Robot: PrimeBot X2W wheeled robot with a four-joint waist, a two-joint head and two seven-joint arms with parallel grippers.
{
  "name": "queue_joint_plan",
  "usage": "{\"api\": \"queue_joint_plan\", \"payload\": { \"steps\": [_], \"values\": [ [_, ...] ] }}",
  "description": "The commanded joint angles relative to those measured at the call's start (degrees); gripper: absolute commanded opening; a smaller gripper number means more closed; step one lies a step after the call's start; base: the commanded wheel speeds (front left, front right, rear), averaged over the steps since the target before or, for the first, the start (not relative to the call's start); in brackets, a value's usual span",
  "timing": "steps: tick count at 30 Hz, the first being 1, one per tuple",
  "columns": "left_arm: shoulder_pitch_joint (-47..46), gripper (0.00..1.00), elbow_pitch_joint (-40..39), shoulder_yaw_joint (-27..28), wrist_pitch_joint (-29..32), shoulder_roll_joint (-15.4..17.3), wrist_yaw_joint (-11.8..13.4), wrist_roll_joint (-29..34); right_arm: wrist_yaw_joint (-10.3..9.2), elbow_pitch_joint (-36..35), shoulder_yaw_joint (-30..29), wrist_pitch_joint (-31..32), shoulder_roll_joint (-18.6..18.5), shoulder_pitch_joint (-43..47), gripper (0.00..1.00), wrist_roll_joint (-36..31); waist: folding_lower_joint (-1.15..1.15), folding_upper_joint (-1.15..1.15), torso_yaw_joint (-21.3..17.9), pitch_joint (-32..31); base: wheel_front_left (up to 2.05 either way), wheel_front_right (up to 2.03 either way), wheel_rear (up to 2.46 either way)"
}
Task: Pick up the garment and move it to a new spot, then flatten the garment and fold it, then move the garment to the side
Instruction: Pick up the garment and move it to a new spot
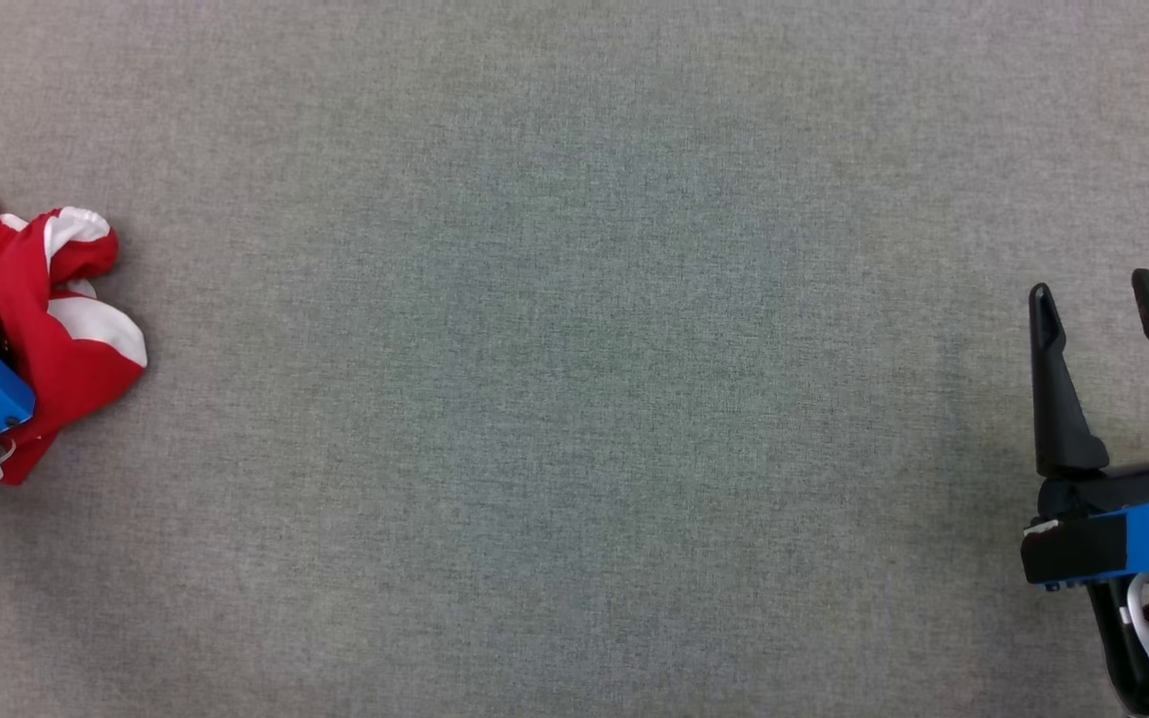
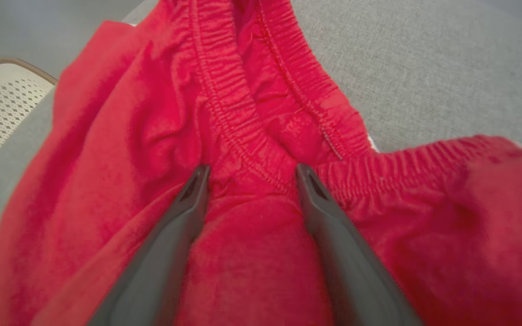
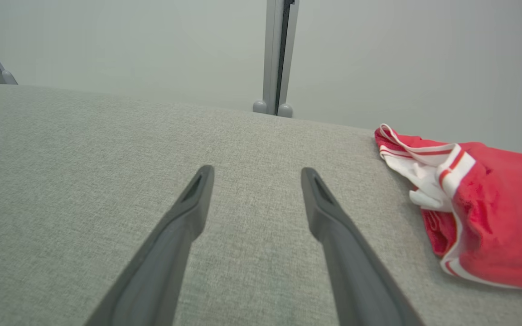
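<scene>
LEFT EDGE OF THE TABLE: My left claw (image 2: 249,170) hangs spread wide over the crumpled red garment (image 2: 120,136). Its two dark tips are at the elastic waistband and grip nothing; I cannot tell whether they touch the cloth. The garment, red with white panels, lies bunched at the left edge of the grey table (image 1: 574,399). My right claw (image 1: 1093,289), also spread and empty, hovers over the table far to the right. Another garment (image 3: 492,217), red and white, lies to that claw's right, apart from it.
</scene>
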Motion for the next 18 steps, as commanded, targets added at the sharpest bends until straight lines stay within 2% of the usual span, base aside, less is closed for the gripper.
{"api": "queue_joint_plan", "payload": {
  "steps": [1,2,3,4,5,9,18],
  "values": [
    [1.3,1.0,1.8,-1.0,1.6,-1.4,-0.5,-0.3,0.01,0.2,0.2,0.0,-0.2,-0.8,1.0,-0.1,0.0,0.0,-0.1,-0.2,0.0,0.0,0.0],
    [1.4,1.0,2.5,-1.3,2.4,-1.4,-0.5,-0.4,0.01,0.3,0.2,0.1,-0.2,-0.8,1.0,-0.1,0.0,0.0,-0.2,-0.4,0.0,0.0,0.0],
    [1.4,0.38,3.2,-1.7,2.7,-1.3,-0.6,-0.4,0.01,0.5,0.4,0.0,-0.2,-0.9,1.0,0.0,0.0,0.0,-0.4,-0.7,0.0,0.0,0.0],
    [1.2,0.23,3.6,-2.0,3.1,-1.4,-0.6,-0.8,0.01,0.5,0.4,0.0,-0.2,-0.9,1.0,0.1,0.0,0.0,-0.5,-0.9,0.0,0.0,0.0],
    [1.1,0.0,4.0,-2.2,3.1,-1.3,-0.7,-1.1,0.01,0.6,0.5,-0.1,-0.3,-0.8,1.0,0.1,0.0,0.0,-0.6,-1.2,0.0,0.0,0.0],
    [0.0,0.0,4.2,-2.8,0.0,0.0,-0.9,-0.9,0.01,1.2,0.3,-0.5,-0.1,-0.4,1.0,0.5,0.0,0.0,-1.3,-2.5,0.0,0.0,0.0],
    [-4.1,0.0,2.0,-4.3,-12.3,2.3,-0.9,1.4,0.01,4.9,0.7,-2.5,1.3,1.0,1.0,1.4,0.0,0.0,-4.1,-8.9,0.0,0.0,0.0]
  ]
}}
